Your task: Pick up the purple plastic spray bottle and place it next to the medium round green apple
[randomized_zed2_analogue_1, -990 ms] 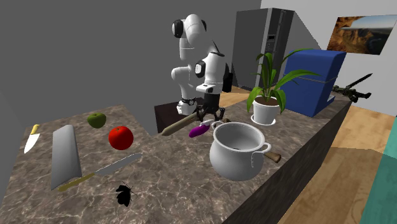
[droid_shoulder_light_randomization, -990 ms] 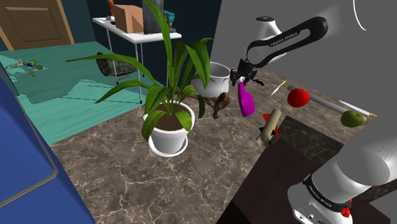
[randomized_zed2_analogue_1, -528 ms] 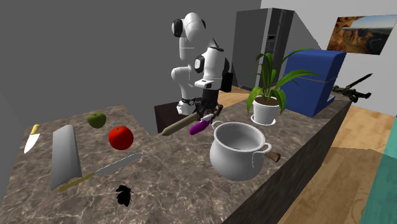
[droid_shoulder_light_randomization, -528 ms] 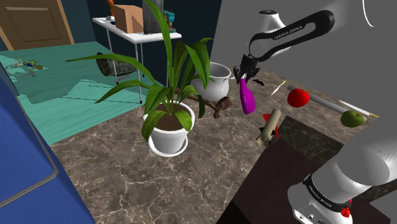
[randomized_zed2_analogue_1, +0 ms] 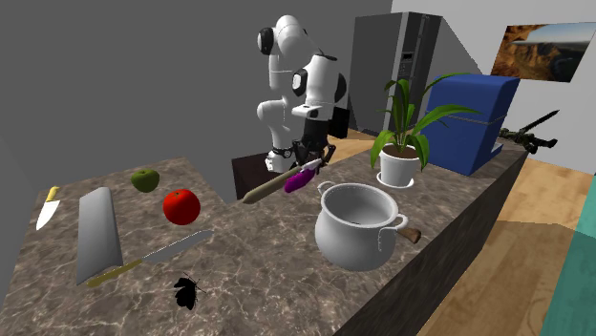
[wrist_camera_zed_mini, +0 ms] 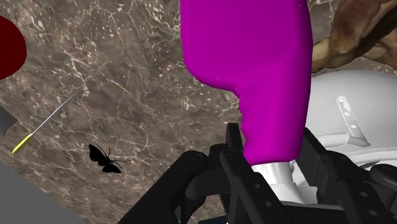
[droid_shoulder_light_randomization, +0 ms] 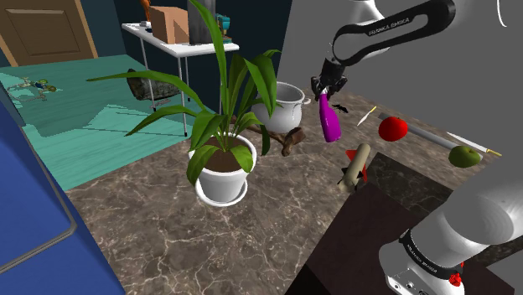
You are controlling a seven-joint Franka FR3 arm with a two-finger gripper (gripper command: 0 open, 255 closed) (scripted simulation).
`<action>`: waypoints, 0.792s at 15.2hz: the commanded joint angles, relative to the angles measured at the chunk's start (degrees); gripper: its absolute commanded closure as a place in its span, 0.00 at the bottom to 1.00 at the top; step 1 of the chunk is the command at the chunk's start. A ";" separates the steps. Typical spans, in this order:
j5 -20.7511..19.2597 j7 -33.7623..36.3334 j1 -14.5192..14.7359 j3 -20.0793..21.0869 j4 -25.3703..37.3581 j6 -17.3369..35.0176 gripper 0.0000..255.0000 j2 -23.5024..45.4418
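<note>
The purple spray bottle [droid_shoulder_light_randomization: 330, 124] hangs in the air above the marble counter, its neck clasped by my black gripper [droid_shoulder_light_randomization: 323, 90], which is shut on it. In the wrist view the purple body [wrist_camera_zed_mini: 254, 70] extends away from the fingers [wrist_camera_zed_mini: 238, 162], with my gripper [wrist_camera_zed_mini: 273, 168] closed around its white neck. In the second exterior view the bottle [randomized_zed2_analogue_1: 304, 177] floats tilted under the gripper [randomized_zed2_analogue_1: 309, 160], beside a beige toy rocket. The green apple [droid_shoulder_light_randomization: 463, 156] lies far toward the shoulder view's right, beyond a red apple [droid_shoulder_light_randomization: 392, 128]; the same green apple [randomized_zed2_analogue_1: 144, 178] rests near the wall.
A white pot [randomized_zed2_analogue_1: 358, 224] stands just beside the bottle's spot, and a potted plant [droid_shoulder_light_randomization: 222, 176] is farther off. A cleaver [randomized_zed2_analogue_1: 95, 234], a long knife [randomized_zed2_analogue_1: 153, 255] and a small black butterfly shape [randomized_zed2_analogue_1: 185, 293] lie on the counter near the red apple [randomized_zed2_analogue_1: 180, 205].
The gripper has risen with the purple bottle and shifted slightly toward the shoulder view's right. The bottle now hangs higher above the counter.
</note>
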 commanded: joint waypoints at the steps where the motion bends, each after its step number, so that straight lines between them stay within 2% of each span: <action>1: 0.23 -0.30 0.05 0.04 0.84 -1.41 1.00 -0.58; 12: 1.28 -1.96 0.24 0.17 6.80 -9.58 1.00 -2.88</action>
